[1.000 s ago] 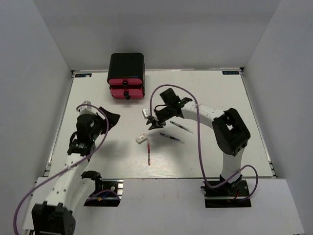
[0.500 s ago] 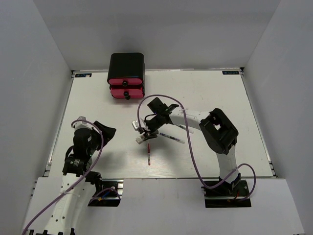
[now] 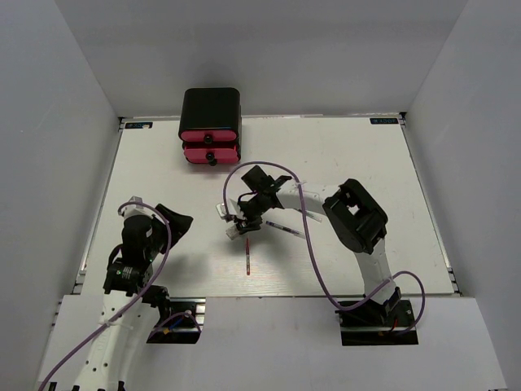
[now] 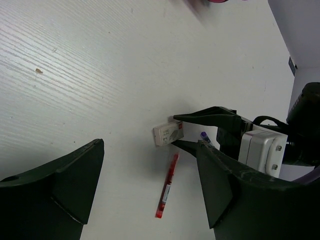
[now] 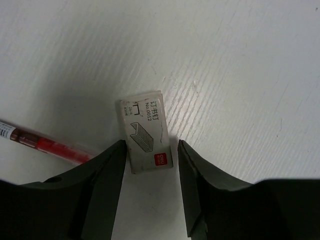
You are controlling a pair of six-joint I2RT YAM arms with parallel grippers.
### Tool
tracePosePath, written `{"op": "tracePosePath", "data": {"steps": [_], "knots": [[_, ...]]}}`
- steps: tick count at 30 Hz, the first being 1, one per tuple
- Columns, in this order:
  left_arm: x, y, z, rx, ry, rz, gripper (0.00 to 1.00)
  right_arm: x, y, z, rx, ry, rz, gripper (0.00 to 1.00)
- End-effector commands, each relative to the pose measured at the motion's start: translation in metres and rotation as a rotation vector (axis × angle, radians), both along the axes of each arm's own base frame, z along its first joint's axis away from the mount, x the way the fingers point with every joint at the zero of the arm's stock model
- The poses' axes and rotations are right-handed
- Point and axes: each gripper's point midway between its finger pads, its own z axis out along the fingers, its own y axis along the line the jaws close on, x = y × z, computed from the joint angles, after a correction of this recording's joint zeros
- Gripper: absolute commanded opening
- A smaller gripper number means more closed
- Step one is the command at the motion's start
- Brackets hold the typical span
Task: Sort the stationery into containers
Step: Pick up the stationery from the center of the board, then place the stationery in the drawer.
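Observation:
A small white staple box with a red mark point(image 5: 146, 131) lies flat on the white table, its near end between the open jaws of my right gripper point(image 5: 150, 150). It also shows in the top view point(image 3: 234, 231) and the left wrist view point(image 4: 168, 133). A red pen point(image 3: 247, 259) lies just beside it, seen too in both wrist views point(image 5: 45, 144) point(image 4: 167, 186). A dark pen point(image 3: 285, 228) lies under the right arm. The black box with pink drawers point(image 3: 210, 130) stands at the far edge. My left gripper point(image 4: 149, 150) is open and empty, left of the items point(image 3: 167, 224).
The right arm's cable point(image 3: 313, 252) loops over the table's middle. A purple pen tip point(image 4: 204, 135) shows by the right gripper's fingers point(image 4: 210, 116). Grey walls enclose the table on three sides.
My right gripper has moved left and toward the near edge, coming down around the staple box. The left arm has pulled back toward its base.

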Motion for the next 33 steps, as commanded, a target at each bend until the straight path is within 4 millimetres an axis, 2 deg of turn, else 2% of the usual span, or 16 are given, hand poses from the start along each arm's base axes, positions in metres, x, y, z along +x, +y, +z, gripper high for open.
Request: {"op": "tracePosePath", "data": {"steps": [1, 3, 4, 5, 8, 12, 13, 14, 19, 21, 23, 27, 29, 30, 32, 33], "knots": [[0.000, 0.003, -0.002, -0.003, 0.004, 0.022, 0.84, 0.012, 0.011, 0.007, 0.014, -0.046, -0.019, 0.52], [0.000, 0.003, -0.002, -0.003, 0.004, 0.022, 0.84, 0.013, 0.009, 0.005, 0.010, -0.048, -0.020, 0.43], [0.000, 0.003, -0.002, -0.003, 0.004, 0.022, 0.84, 0.011, 0.009, 0.006, 0.009, -0.050, -0.014, 0.36], [0.000, 0.003, -0.002, -0.003, 0.004, 0.022, 0.84, 0.011, 0.008, 0.008, 0.008, -0.044, -0.012, 0.17], [0.000, 0.003, -0.003, -0.010, 0.005, 0.027, 0.84, 0.010, 0.008, 0.025, 0.039, -0.043, -0.012, 0.00], [0.003, 0.001, -0.001, -0.018, -0.015, 0.019, 0.84, 0.020, 0.012, 0.072, 0.147, -0.114, -0.061, 0.00], [0.004, 0.001, -0.001, -0.025, -0.014, 0.023, 0.84, 0.030, 0.017, 0.091, 0.207, -0.155, -0.086, 0.00], [0.004, -0.001, -0.005, -0.029, -0.006, 0.015, 0.84, 0.035, 0.015, 0.091, 0.203, -0.164, -0.122, 0.00], [0.007, -0.001, -0.003, -0.030, -0.016, 0.015, 0.84, 0.081, 0.024, 0.144, 0.333, -0.321, -0.300, 0.00], [0.007, -0.001, -0.003, -0.030, -0.016, 0.015, 0.84, 0.103, 0.017, 0.152, 0.337, -0.378, -0.386, 0.00], [0.007, -0.003, -0.004, -0.035, -0.017, 0.007, 0.84, 0.115, 0.022, 0.165, 0.379, -0.444, -0.413, 0.00], [0.009, -0.005, -0.007, -0.040, -0.016, -0.001, 0.84, 0.152, 0.018, 0.173, 0.381, -0.596, -0.508, 0.00], [0.009, -0.005, -0.007, -0.040, -0.017, -0.001, 0.84, 0.164, 0.020, 0.183, 0.407, -0.659, -0.533, 0.00], [0.008, -0.005, -0.011, -0.039, -0.008, -0.001, 0.84, 0.173, 0.019, 0.180, 0.403, -0.680, -0.555, 0.00], [0.009, -0.005, -0.007, -0.041, -0.027, -0.001, 0.84, 0.182, 0.022, 0.195, 0.433, -0.729, -0.579, 0.00], [0.009, -0.005, -0.011, -0.040, -0.018, -0.001, 0.84, 0.187, 0.022, 0.191, 0.424, -0.732, -0.590, 0.00]]}}
